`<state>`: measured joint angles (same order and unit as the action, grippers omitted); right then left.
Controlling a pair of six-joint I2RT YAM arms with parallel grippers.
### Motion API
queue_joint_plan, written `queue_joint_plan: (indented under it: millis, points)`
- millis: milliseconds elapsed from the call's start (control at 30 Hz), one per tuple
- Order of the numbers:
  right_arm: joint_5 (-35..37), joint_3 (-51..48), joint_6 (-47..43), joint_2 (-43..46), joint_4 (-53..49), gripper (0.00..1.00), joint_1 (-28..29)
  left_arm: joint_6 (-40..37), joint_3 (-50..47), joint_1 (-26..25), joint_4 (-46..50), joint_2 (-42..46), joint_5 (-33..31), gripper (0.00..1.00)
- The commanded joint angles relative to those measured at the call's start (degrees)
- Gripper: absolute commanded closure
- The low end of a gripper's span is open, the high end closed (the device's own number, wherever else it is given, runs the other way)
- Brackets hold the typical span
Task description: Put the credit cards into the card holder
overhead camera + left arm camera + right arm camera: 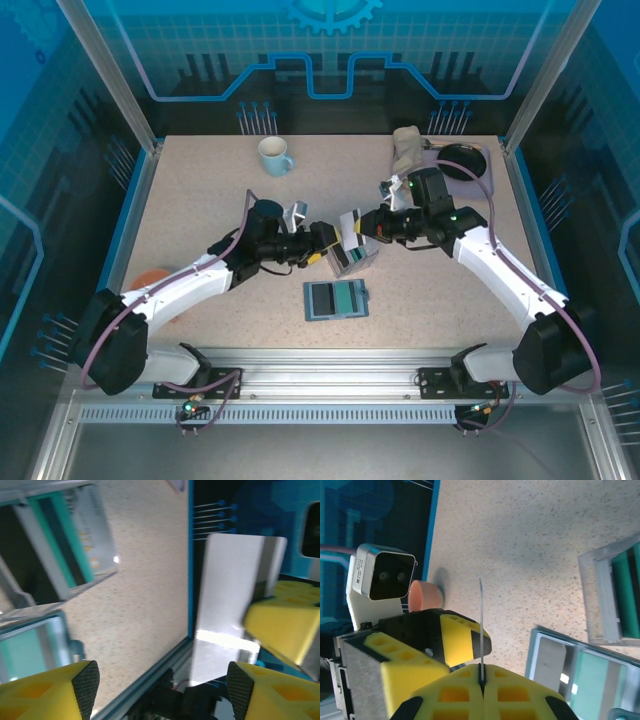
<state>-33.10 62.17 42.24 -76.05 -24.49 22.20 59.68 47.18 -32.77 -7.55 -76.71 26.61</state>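
Observation:
A pale silver credit card (231,605) hangs above the table, and my right gripper (481,672) is shut on its edge. That card shows edge-on as a thin line (481,625) in the right wrist view. My left gripper (162,680) is open, with the card's lower end near its right pad (239,690) but not clamped. Both grippers meet mid-table, left (333,238) and right (358,224). The blue-teal card holder (337,298) lies open just in front of them, with a teal card in it. More teal cards stand in a pale grey rack (354,260).
A pale mug (275,155) stands at the back left. An orange bowl (150,278) sits at the left edge. A black dish (462,160) and a beige object (405,148) are at the back right.

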Motion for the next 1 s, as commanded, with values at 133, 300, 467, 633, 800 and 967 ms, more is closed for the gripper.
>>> queue_joint_plan:
  millis: [133,300,467,633,800,967]
  points:
    - [-5.2,-2.4,4.2,2.1,5.8,0.96,1.1,3.7,-0.5,0.5,-10.1,-0.2,6.3,0.33]
    - [-5.6,-3.0,4.5,2.2,6.2,0.93,1.6,4.7,-0.8,0.5,-12.7,-0.6,7.4,0.47]
    - [-5.2,-3.5,3.9,2.2,4.9,0.92,1.5,3.4,-0.1,0.5,-10.4,0.7,6.6,0.72]
    - [-6.1,-3.7,4.1,2.4,5.1,0.86,1.1,2.0,0.4,0.7,-8.0,0.9,6.2,0.89]
    - [-6.9,-3.5,3.9,3.4,4.5,0.82,-0.4,1.8,0.3,1.2,-7.5,0.3,6.4,1.00]
    - [-7.4,-3.6,3.6,4.2,3.8,0.79,-2.4,1.5,0.3,1.8,-7.3,-0.4,7.4,1.00]
